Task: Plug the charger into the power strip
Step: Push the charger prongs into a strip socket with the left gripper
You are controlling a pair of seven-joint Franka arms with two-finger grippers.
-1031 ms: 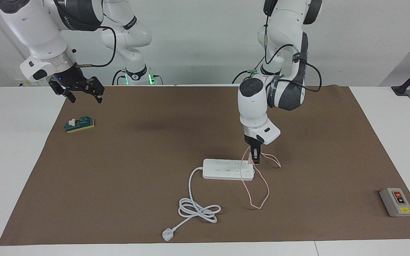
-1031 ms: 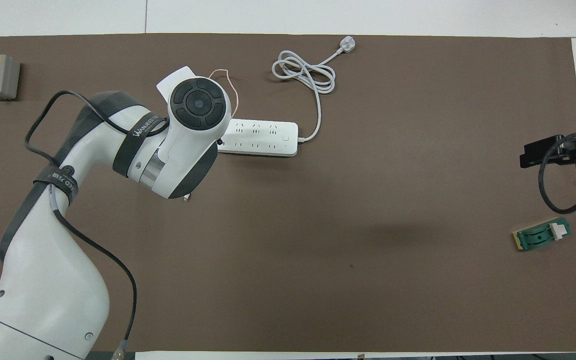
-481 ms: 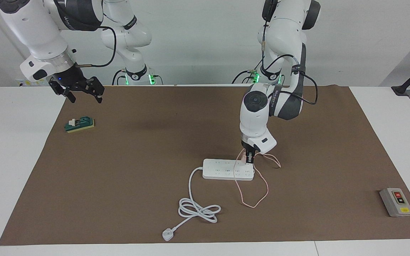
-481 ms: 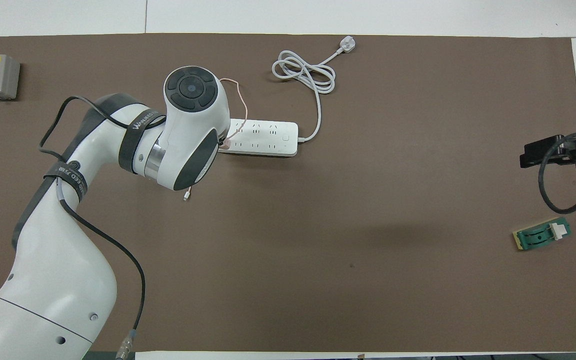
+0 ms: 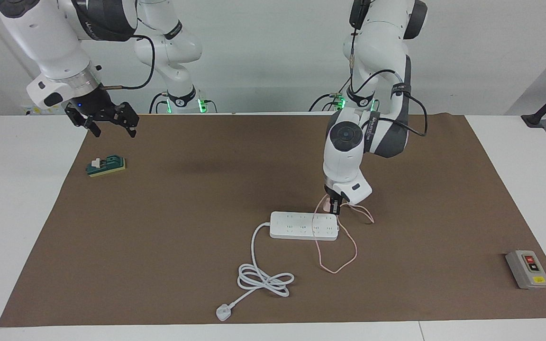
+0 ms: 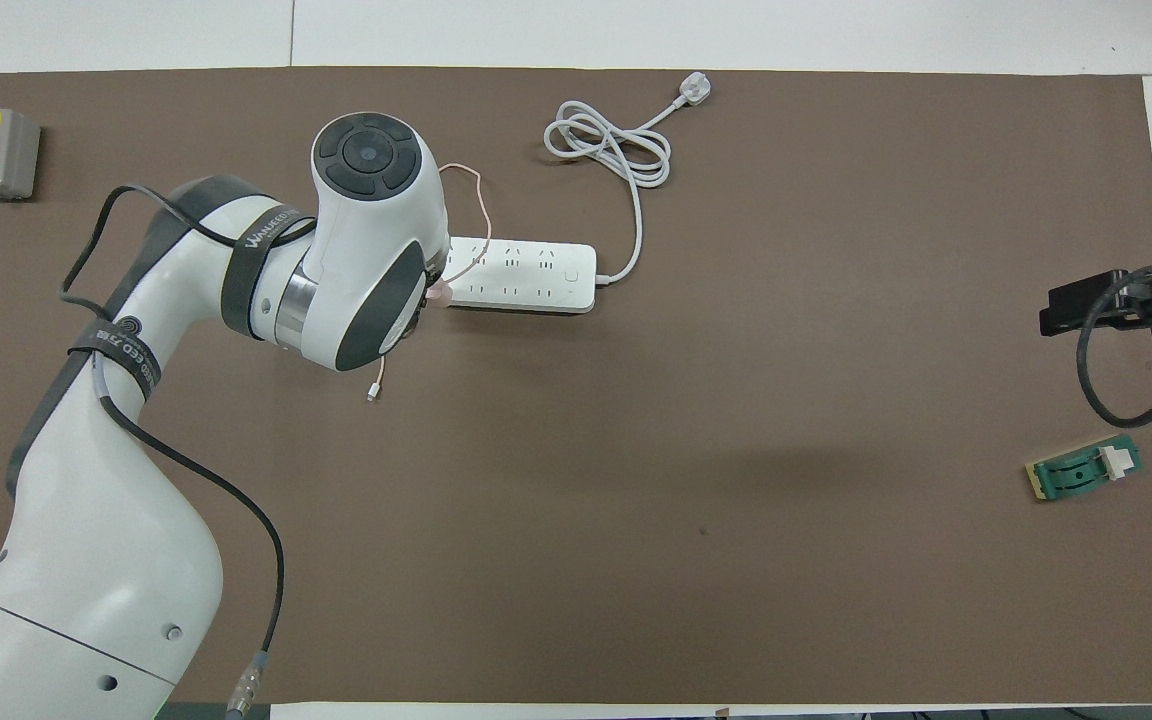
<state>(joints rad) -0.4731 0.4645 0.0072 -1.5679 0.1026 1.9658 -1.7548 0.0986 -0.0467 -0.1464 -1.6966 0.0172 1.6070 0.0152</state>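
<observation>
Over power strip [image 5: 304,225] end toward left arm's side, left claw [image 5: 333,208] pointed straight down, forearm near vertical, elbow bent back toward base. Claw pinched tight on charger [image 6: 440,292], pink cube at strip's edge nearer robots; whether seated in socket, cannot tell. Pink cable [image 5: 337,258] looped over strip onto brown mat. Right claw [image 5: 108,124] waited raised with fingers spread wide, above table's edge near green-and-white block [image 5: 106,166].
</observation>
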